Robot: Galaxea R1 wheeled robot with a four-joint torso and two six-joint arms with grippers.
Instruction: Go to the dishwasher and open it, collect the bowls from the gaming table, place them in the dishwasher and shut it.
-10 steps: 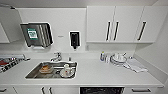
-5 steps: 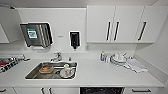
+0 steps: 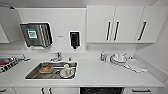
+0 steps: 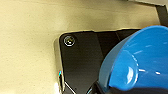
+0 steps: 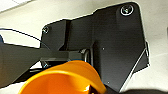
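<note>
A bright blue bowl (image 4: 140,57) looms close in the left wrist view, hanging above a pale floor with my left gripper (image 4: 136,90) shut on its lower rim. In the right wrist view an orange bowl (image 5: 62,78) hangs the same way, with my right gripper (image 5: 98,89) shut on its edge. In the head view the dishwasher (image 3: 101,90) shows as a dark open gap under the white counter (image 3: 105,75), right of the sink. The gaming table is out of view.
A steel sink (image 3: 32,74) holds used dishes, with a faucet (image 3: 57,57) behind it. White dishes (image 3: 118,58) and a cloth (image 3: 136,65) sit at the counter's right. A paper dispenser (image 3: 36,34), a soap dispenser (image 3: 74,39) and upper cabinets (image 3: 125,23) hang on the wall.
</note>
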